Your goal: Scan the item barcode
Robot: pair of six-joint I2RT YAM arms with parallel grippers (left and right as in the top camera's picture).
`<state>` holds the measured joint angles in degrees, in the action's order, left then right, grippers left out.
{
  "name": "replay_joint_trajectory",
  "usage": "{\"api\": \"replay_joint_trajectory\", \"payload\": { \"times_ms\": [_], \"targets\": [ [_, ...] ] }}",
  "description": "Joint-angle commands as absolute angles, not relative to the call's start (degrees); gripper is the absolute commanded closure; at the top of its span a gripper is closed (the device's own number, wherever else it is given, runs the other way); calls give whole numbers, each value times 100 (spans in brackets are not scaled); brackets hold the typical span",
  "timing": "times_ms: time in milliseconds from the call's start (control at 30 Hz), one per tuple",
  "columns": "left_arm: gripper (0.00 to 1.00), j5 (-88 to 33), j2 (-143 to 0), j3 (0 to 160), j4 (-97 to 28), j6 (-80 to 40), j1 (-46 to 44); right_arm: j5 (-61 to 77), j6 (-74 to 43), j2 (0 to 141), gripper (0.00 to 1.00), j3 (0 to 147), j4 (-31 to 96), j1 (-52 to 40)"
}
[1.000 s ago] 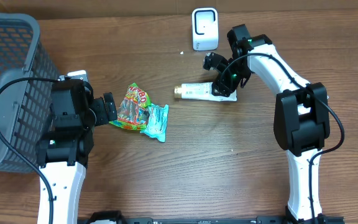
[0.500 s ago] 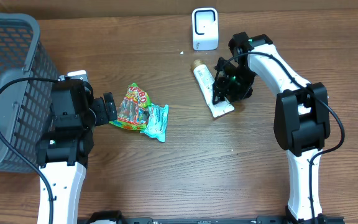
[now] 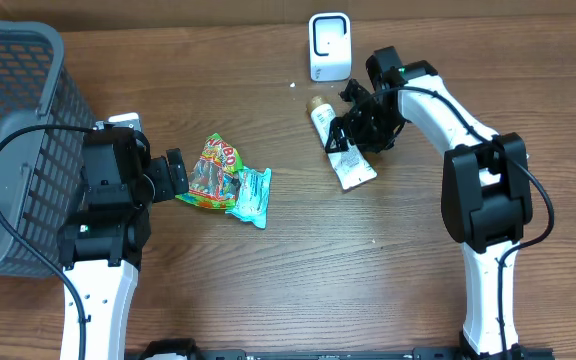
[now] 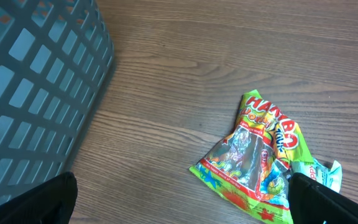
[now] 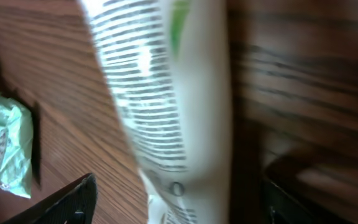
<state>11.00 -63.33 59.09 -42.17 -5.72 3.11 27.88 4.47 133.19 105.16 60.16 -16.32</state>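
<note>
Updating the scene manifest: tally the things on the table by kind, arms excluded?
Packets: 2 (multicoloured Haribo sweet bag, pale green plastic packet)
Tubes: 1 (white squeeze tube with tan cap)
Scanners: 1 (white box-shaped barcode scanner)
Baskets: 1 (grey plastic mesh basket)
Total: 5

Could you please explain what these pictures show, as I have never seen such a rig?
These are two robot arms at a wooden table, each ending in two-finger jaws. One picture looks down from above; the other two come from wrist cameras. On the table lie a colourful candy bag, a teal packet beside it, and a white tube. A grey basket stands at the left, and a white device, probably the barcode scanner, at the far edge. The left gripper sits open by the candy bag. The right gripper is over the tube, jaws apart; nothing is held.
</note>
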Motion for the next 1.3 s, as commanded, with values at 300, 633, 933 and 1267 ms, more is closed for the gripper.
{"api": "replay_joint_trajectory", "payload": {
  "times_ms": [300, 633, 933, 1267],
  "targets": [
    [1, 1151, -6300, 5927, -4202, -489, 336, 3240, 923, 13277, 96, 10014, 5898, -1691],
    [0, 1151, -6300, 5927, -4202, -489, 336, 3931, 1400, 12560, 96, 10436, 6499, -1243],
    [0, 1151, -6300, 5927, -4202, -489, 336, 3935, 2051, 10748, 96, 10438, 7144, -1229],
    [0, 1151, -6300, 5927, -4202, -489, 336, 4709, 2274, 9795, 96, 10438, 7784, -1225]
  ]
}}
